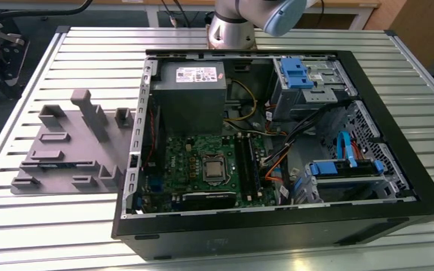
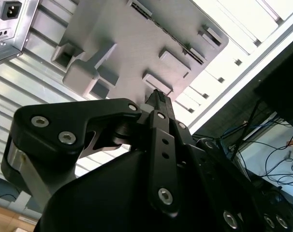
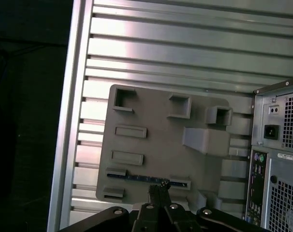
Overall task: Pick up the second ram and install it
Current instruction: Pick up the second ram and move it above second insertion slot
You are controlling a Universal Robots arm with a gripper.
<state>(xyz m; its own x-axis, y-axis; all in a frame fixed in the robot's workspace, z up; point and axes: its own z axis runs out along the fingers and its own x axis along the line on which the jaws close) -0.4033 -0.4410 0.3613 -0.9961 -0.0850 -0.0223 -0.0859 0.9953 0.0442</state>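
The second ram (image 3: 142, 178) is a thin dark stick lying on edge in a slot of the gray tray (image 3: 156, 145). In the exterior view the ram (image 1: 60, 165) shows as a dark strip near the front of the tray (image 1: 66, 149). My gripper (image 3: 159, 189) hangs well above the tray with its two black fingers pressed together and nothing between them. In the second wrist view the gripper (image 2: 156, 96) points down at the tray (image 2: 137, 43).
An open computer case (image 1: 277, 226) lies beside the tray, on the exterior view's right, on a slatted metal table (image 1: 51, 226). Inside are the green motherboard (image 1: 194, 169), its memory slots (image 1: 246, 164), a power supply (image 1: 190, 90) and loose cables. The table edge is close to the tray.
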